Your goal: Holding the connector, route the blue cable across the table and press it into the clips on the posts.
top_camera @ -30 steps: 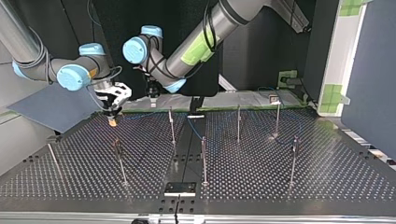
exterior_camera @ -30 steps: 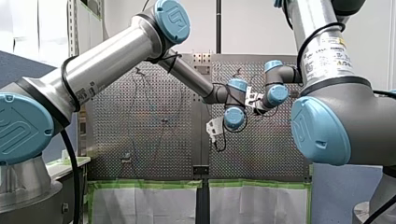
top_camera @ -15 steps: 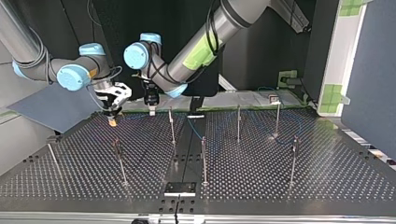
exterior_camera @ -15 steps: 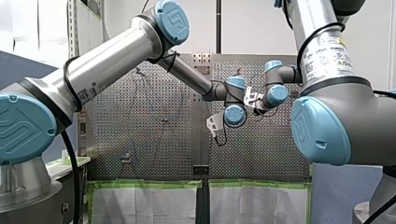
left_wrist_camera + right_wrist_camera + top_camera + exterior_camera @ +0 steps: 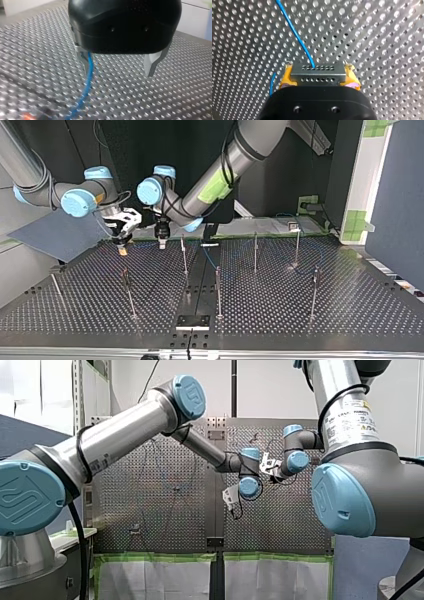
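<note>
My right hand [image 5: 317,76] is clamped on the connector [image 5: 317,72], a grey block with rows of small holes, squeezed between its yellow pads [image 5: 285,80]. The blue cable [image 5: 295,35] leaves the connector's far face and runs ahead over the perforated tabletop [image 5: 374,37]. In the top view this hand hangs low over the tabletop's far edge, at the view's left.

My left hand [image 5: 117,66] stands wide, its two metal fingers [image 5: 150,63] well apart and gripping nothing. The blue cable passes just inside one finger and trails down to the tabletop. In the top view my left hand is just beside the right one, close to one of the thin upright posts [image 5: 184,255] that stand spread across the tabletop. A stretch of blue cable lies on the surface near the middle posts.
</note>
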